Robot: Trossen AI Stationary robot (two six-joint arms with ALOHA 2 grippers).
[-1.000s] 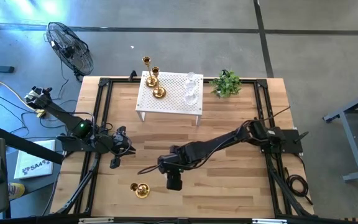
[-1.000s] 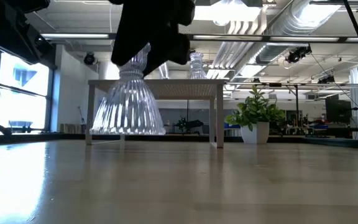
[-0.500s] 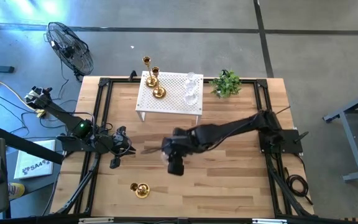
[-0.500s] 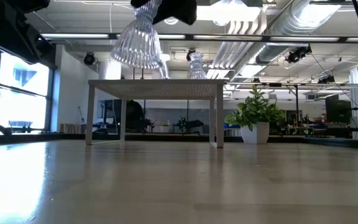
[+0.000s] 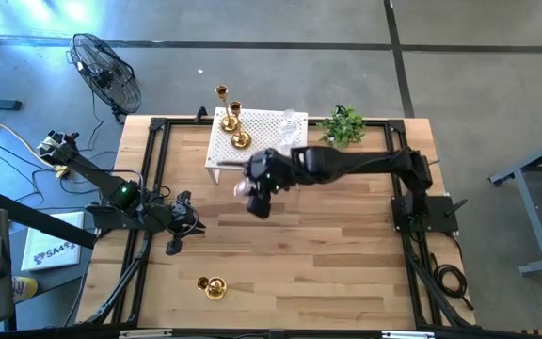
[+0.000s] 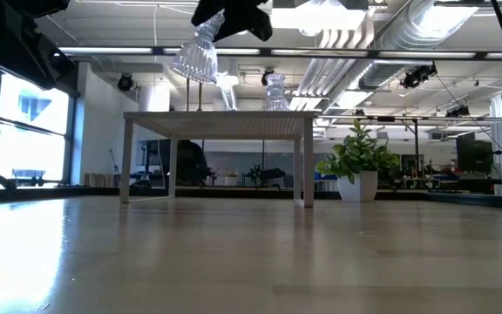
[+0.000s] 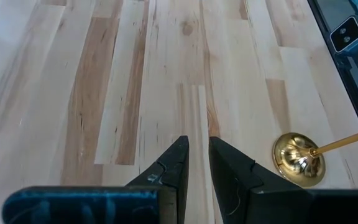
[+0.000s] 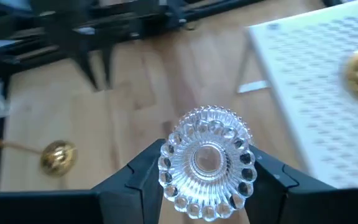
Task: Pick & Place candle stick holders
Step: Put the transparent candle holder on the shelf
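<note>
Right claw clamped on clear glass holder, held in air just near of white rack's near-left edge. Left claw nearly shut, empty, resting at tabletop's left side. Gold holder lies near-left; 2 gold, 2 glass stand on rack.

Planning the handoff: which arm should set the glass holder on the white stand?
Right. Its claw already grips the glass holder in the air at the white stand's near edge. The left claw waits, nearly shut and empty, by the table's left side.
</note>
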